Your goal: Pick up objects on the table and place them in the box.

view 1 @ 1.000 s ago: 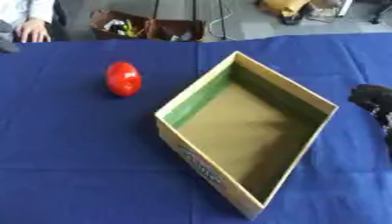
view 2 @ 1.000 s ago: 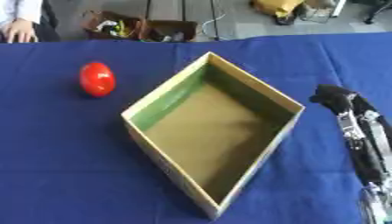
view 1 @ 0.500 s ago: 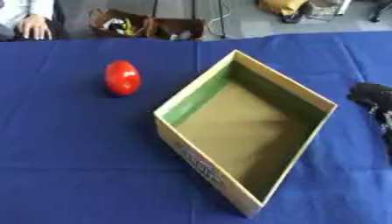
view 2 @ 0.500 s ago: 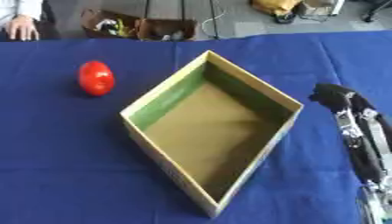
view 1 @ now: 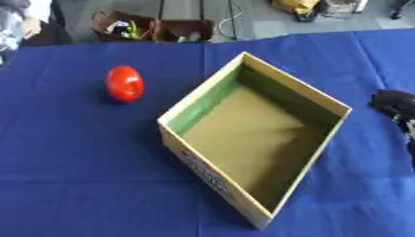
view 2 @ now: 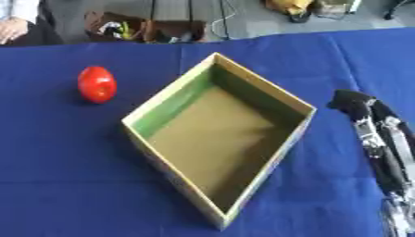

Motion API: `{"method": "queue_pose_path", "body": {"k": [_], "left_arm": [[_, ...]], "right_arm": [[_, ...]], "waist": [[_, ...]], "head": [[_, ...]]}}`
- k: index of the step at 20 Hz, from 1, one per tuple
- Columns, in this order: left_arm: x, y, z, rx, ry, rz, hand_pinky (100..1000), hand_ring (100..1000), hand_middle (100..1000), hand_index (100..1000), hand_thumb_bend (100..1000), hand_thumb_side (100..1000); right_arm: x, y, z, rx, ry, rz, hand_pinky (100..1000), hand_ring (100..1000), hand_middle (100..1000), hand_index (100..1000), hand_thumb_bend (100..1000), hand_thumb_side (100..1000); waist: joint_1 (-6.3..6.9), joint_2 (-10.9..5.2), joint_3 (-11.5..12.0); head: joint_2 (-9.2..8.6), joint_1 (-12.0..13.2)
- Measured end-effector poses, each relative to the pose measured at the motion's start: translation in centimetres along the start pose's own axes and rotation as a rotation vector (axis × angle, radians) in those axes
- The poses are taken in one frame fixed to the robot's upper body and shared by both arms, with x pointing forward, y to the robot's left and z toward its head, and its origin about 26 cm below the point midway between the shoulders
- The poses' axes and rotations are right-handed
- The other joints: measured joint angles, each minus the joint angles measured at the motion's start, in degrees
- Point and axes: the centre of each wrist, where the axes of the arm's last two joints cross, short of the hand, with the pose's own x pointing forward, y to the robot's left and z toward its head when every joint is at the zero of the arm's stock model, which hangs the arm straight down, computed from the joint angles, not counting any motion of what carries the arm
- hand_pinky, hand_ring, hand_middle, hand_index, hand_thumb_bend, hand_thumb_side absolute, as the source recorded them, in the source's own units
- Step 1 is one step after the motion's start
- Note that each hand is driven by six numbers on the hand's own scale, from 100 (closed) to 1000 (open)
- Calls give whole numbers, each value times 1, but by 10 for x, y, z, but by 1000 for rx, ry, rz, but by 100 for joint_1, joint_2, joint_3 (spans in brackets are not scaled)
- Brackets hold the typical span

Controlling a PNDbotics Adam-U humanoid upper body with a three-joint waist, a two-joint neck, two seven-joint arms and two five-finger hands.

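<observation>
A blue cloth covers the counter [view 1: 73, 152] in front of me, and past its far edge I see grey floor with two brown open cartons [view 1: 154, 30] holding odds and ends I cannot make out.

The box [view 2: 219, 134] sits near the middle of the counter, turned so that one corner points toward me and the opposite corner points away. It is open at the top, with tan cardboard walls, a green strip along the inside of its left wall and a plain brown floor. Nothing lies inside it. Some printed marking shows on the outer wall that faces me on the left, too blurred to read.

The one object I see to pick up is a red, egg-shaped thing [view 1: 125, 83]. It stands on the cloth to the left of the box and a little farther back, well apart from the box's left wall, with its shadow just beside it.

My right hand [view 2: 381, 134] comes in along the right edge, lying low over the cloth to the right of the box and clear of its wall. Its black tip points away from me and silver links run back toward the lower corner. It holds nothing, and I cannot tell whether its fingers are straight or curled. A bit of my left arm shows at the upper left edge of the left eye view.
</observation>
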Motion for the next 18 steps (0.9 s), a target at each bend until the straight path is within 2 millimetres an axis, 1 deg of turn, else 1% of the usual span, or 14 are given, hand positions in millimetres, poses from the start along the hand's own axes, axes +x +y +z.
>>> {"method": "queue_pose_path", "body": {"k": [1, 2, 3, 6, 10, 11, 12, 13, 17, 18], "left_arm": [[-2, 1, -5, -26, 2, -21, 817, 818, 914, 1000, 100, 916], [-5, 1, -10, -53, 5, -39, 836, 838, 932, 1000, 106, 1000], [-9, -1, -15, -86, 10, -54, 841, 848, 935, 1000, 143, 1000], [-20, -5, -30, -210, 31, -81, 841, 861, 948, 1000, 189, 1000], [-35, -14, -48, -345, 83, -77, 845, 867, 972, 1000, 306, 1000], [-39, -16, -52, -368, 98, -68, 846, 871, 976, 1000, 370, 1000], [-42, -18, -56, -389, 109, -59, 846, 872, 977, 1000, 378, 1000], [-45, -20, -59, -411, 121, -53, 849, 883, 989, 1000, 433, 1000], [-55, -26, -69, -489, 152, -48, 856, 906, 1000, 1000, 505, 1000], [-57, -27, -70, -506, 160, -51, 861, 912, 1000, 1000, 536, 997]], "right_arm": [[0, 0, 1, 3, 2, 2, 894, 868, 638, 809, 100, 871], [-1, -1, 1, 5, 4, 4, 894, 868, 638, 809, 100, 870], [-1, -1, 2, 8, 6, 5, 893, 868, 637, 808, 100, 867], [-1, 0, 2, 14, 5, 7, 893, 867, 635, 806, 100, 865], [-1, 1, 2, 22, 4, 10, 892, 867, 634, 804, 100, 862], [-1, 1, 3, 24, 5, 10, 892, 866, 633, 803, 100, 863], [-1, 1, 3, 26, 5, 10, 892, 866, 633, 803, 100, 863], [-1, 1, 3, 30, 5, 10, 892, 866, 632, 801, 100, 862], [-1, 2, 3, 39, 1, 13, 891, 865, 631, 799, 100, 861], [-1, 2, 3, 41, 0, 15, 890, 865, 630, 798, 100, 860]], "waist": [[1, 0, -7], [1, 0, -9], [1, 0, -11], [1, 0, -38], [1, 0, -62], [0, 0, -74], [0, 1, -84], [1, 9, -89], [19, 92, -124], [32, 106, -135]], "head": [[0, 6], [0, 10], [0, 16], [0, 34], [0, 58], [1, 65], [1, 81], [1, 100], [-10, 158], [-17, 173]]}}
